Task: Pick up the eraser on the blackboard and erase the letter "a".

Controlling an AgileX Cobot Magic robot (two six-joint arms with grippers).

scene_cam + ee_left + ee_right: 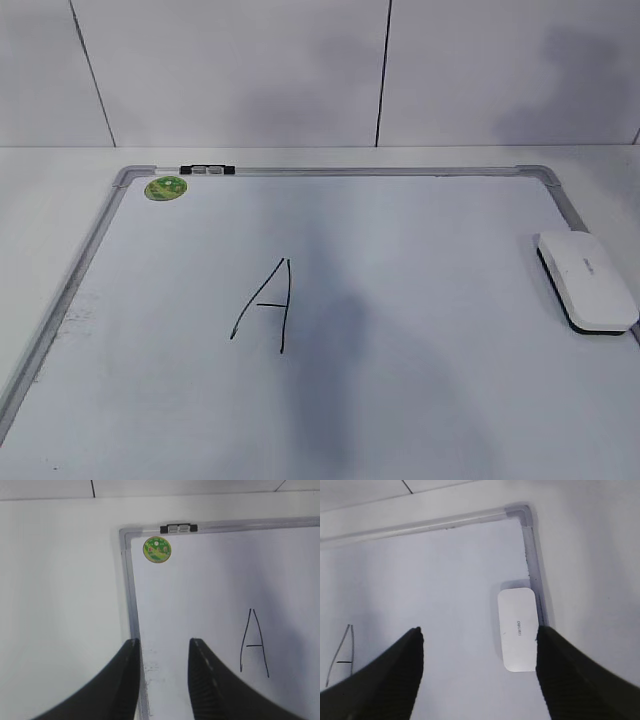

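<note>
The eraser [588, 280] is a white block with a black underside, lying flat at the right edge of the blackboard [420, 230], a white dry-erase board with a grey frame. No lowercase "a" shows; the only writing is a tall angular uppercase "A" [268, 305] near the board's middle. My right gripper [479, 630] is open wide above the board, with the eraser [518, 629] just inside its right finger. My left gripper [165, 641] is open and empty over the board's left frame. Neither gripper shows in the exterior view.
A round green sticker [166, 187] sits in the board's far left corner, with a small black-and-white clip [207, 170] on the far frame beside it. The board lies on a white table against a white panelled wall. Faint marker smudges lie near the left frame [150, 665].
</note>
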